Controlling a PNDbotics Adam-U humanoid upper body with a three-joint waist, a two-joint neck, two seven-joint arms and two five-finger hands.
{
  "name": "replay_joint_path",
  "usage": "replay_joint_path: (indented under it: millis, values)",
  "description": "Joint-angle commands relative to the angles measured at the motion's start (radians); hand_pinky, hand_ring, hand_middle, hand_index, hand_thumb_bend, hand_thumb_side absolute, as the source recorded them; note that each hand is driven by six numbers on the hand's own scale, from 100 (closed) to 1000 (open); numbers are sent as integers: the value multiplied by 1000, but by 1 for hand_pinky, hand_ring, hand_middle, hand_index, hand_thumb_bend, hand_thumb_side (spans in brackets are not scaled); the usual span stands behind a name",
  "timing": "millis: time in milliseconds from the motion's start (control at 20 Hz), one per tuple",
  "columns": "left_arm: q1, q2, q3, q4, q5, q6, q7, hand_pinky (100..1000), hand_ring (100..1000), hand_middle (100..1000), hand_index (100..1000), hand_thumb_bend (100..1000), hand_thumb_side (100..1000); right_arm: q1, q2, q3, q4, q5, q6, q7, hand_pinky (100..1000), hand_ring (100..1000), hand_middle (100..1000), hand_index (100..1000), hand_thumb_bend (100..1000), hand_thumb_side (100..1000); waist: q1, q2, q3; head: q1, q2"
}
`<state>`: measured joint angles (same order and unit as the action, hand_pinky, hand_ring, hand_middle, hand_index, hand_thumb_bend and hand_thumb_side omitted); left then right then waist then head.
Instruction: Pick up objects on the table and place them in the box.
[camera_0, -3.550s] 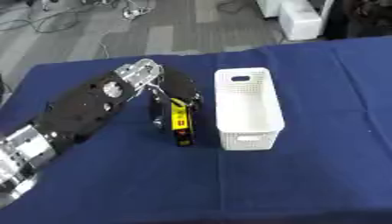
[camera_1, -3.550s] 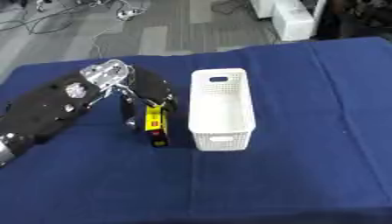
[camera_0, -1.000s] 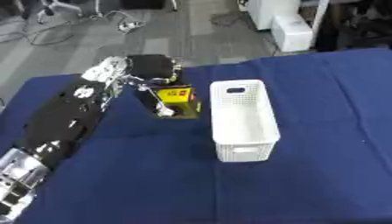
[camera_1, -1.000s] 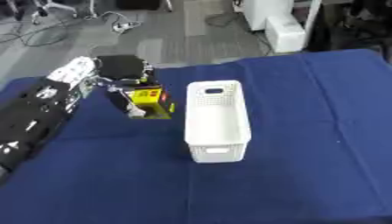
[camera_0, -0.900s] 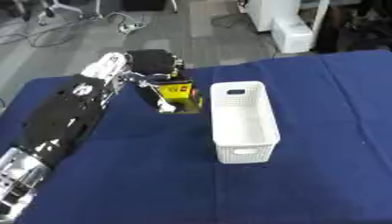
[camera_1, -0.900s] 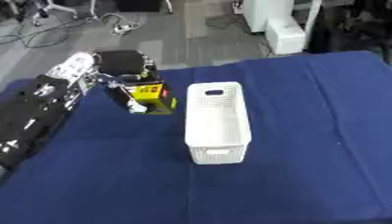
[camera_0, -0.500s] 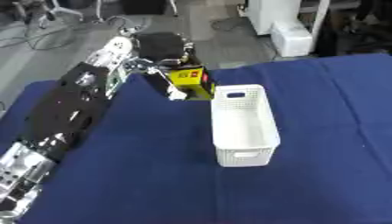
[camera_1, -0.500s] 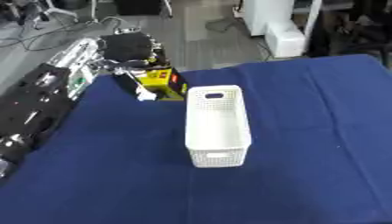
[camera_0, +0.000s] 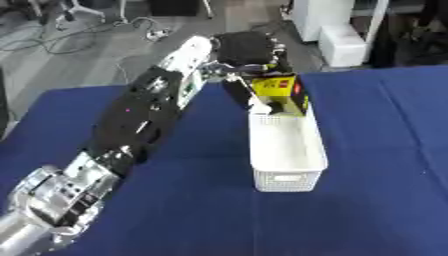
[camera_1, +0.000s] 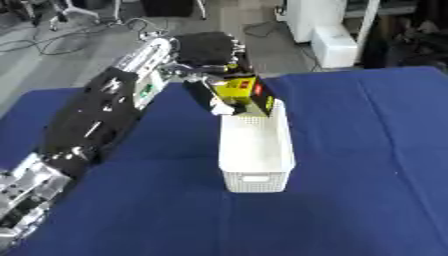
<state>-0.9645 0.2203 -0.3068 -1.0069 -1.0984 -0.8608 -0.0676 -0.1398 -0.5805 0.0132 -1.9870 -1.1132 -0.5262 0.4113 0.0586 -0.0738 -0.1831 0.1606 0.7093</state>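
Note:
My left hand (camera_0: 249, 52) reaches in from the lower left, its fingers curled round a yellow and black box (camera_0: 280, 91) with a red patch. The box hangs tilted over the far end of the white basket (camera_0: 285, 152), which lies lengthwise on the blue table. The same box (camera_1: 239, 89) shows above the basket's far rim (camera_1: 254, 117) in the right eye view. The inside of the basket looks bare. My right hand shows in no view.
The blue cloth table (camera_0: 376, 130) spreads on both sides of the basket. Beyond its far edge lie grey floor with cables (camera_0: 61, 30) and white cabinets (camera_0: 337, 30).
My left hand has lifted the yellow and black box off the table left of the basket and carried it right and away, over the basket's far end. The camera view has also shifted.

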Motion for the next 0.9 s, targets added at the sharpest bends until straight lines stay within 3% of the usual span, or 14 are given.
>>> replay_joint_path:
  millis: [50, 100, 150, 900]
  values:
    - [-30, -27, 9, 8, -38, -12, 2, 100, 100, 152, 269, 100, 573, -24, -13, -3, -13, -12, 7, -2, 100, 100, 100, 192, 100, 1000, -8, -5, -5, 24, -18]
    - [-26, -38, 14, 14, -56, -12, 7, 100, 100, 152, 269, 100, 714, -28, -12, -3, -13, -16, 10, -3, 100, 100, 100, 192, 100, 1000, -8, -5, -8, 27, -19]
    - [-22, -47, 18, 20, -74, -12, 14, 100, 100, 154, 271, 100, 573, -31, -11, -3, -13, -19, 12, -3, 100, 100, 100, 192, 100, 1000, -8, -4, -11, 30, -20]
    - [-17, -81, 81, 168, -374, 20, 134, 100, 100, 158, 269, 100, 562, -57, -12, -5, -13, -48, 28, -12, 100, 100, 100, 192, 100, 1000, -6, -5, -32, 32, -34]
